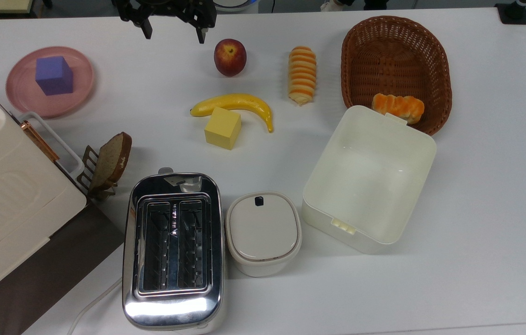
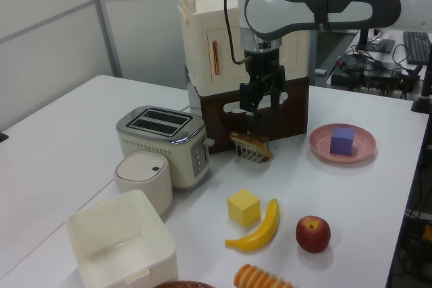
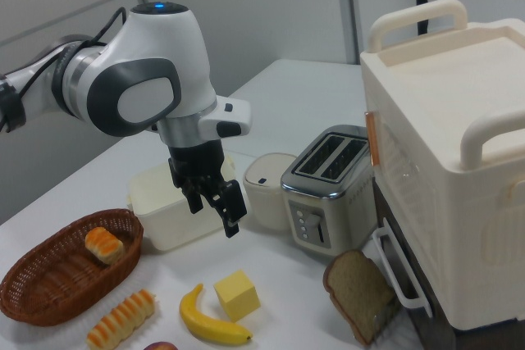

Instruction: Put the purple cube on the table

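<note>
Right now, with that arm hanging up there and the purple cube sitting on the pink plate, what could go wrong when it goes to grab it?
1. The pincer is open and well away from the cube; a slightly off descent could nudge the cube instead of gripping it.
2. The cube rests on a plate; a low finger might catch the rim and drag it.
3. The bread slice and big cream box stand close by, so a wide swing may clip them.

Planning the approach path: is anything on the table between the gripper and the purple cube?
In the top view, only bare table and the pink plate's rim lie between the gripper and the purple cube.
</note>
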